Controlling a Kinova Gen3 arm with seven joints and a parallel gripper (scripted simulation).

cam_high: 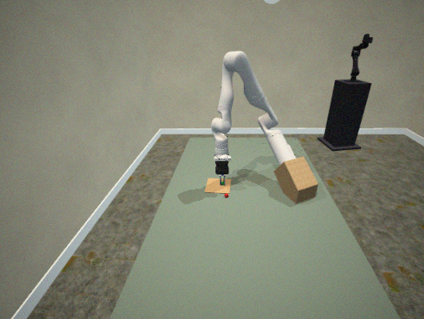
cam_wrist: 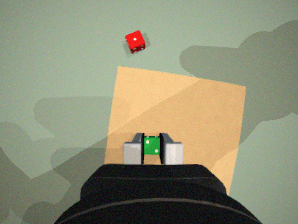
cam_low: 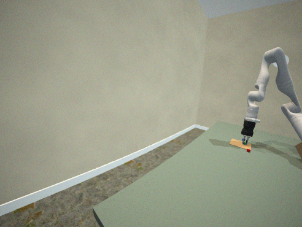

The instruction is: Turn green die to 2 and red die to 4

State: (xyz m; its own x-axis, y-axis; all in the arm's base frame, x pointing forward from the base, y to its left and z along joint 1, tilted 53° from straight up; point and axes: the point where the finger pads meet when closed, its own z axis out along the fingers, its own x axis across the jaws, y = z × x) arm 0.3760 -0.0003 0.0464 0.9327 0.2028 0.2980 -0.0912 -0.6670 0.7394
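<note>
Wrist and outer views of the mat [cam_high: 212,187] [cam_low: 237,143] [cam_wrist: 190,115]: the claw [cam_high: 222,182] [cam_low: 245,142] [cam_wrist: 151,143], partly open, grips the green die [cam_high: 222,184] [cam_low: 245,143] [cam_wrist: 152,145] over the mat; contact beneath cannot be determined. The red die [cam_high: 227,196] [cam_low: 248,150] [cam_wrist: 135,41], single pip uppermost, lies off the mat, near its edge, on the table [cam_high: 215,259] [cam_low: 184,184] [cam_wrist: 272,160]; blue shows beside the claw

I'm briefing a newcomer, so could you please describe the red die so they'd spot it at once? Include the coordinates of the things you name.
On the long grey-green table [cam_high: 241,259] [cam_low: 196,190], find the thin, square tan mat [cam_high: 212,188] [cam_low: 236,143] [cam_wrist: 175,115]. Just off its edge lies a small red die [cam_high: 227,196] [cam_low: 248,150] [cam_wrist: 135,41], one pip on top. Unlike the green die [cam_high: 222,184] [cam_wrist: 152,146], it isn't between the fingers.
</note>
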